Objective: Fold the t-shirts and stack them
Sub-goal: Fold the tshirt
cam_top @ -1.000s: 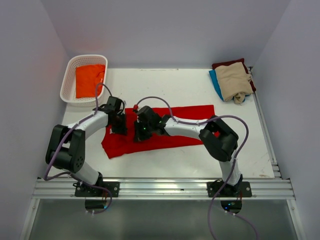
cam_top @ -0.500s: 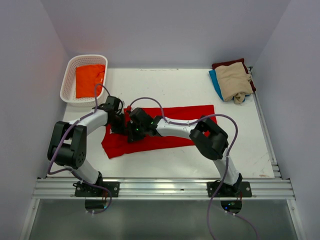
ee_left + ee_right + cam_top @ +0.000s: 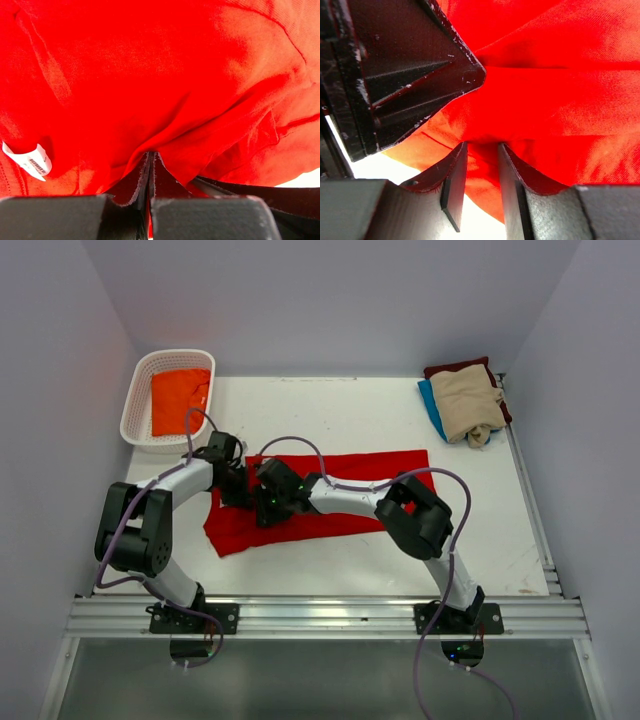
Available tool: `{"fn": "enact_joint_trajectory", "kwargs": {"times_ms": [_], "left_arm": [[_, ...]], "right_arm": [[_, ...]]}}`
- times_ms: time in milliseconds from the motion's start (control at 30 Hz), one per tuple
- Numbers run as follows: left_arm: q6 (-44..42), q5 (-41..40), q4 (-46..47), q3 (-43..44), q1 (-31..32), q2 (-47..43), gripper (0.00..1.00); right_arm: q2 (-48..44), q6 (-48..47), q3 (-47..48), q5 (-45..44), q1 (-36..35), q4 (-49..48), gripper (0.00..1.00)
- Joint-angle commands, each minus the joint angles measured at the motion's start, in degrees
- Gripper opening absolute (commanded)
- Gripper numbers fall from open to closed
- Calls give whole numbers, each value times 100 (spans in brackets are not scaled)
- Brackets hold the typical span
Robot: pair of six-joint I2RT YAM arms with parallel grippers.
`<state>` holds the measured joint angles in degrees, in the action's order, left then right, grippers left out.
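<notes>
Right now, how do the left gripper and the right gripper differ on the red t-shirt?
The left gripper is shut, pinching a fold of the red t-shirt; the right gripper stands open over the cloth. The left gripper sits at the shirt's left edge; the right gripper sits right beside it. Both are low on the shirt's left end, close together.

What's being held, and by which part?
The left end effector pinches a fold of the red t-shirt near its white tag; the right end effector is open.
</notes>
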<state>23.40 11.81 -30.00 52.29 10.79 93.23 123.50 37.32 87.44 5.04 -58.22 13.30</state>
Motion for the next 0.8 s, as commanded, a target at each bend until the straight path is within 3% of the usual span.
{"fn": "enact_joint_trajectory", "kwargs": {"times_ms": [0, 233, 567, 767], "left_arm": [[-2, 32, 266, 123, -24, 46, 0], [-2, 67, 266, 123, -24, 81, 0], [-11, 119, 284, 114, -24, 99, 0], [-11, 128, 284, 97, -24, 90, 0]], "right_arm": [[69, -85, 353, -170, -85, -12, 36], [113, -93, 458, -108, -129, -73, 36], [69, -146, 511, 67, -269, -354, 29], [122, -181, 625, 94, -304, -354, 38]]}}
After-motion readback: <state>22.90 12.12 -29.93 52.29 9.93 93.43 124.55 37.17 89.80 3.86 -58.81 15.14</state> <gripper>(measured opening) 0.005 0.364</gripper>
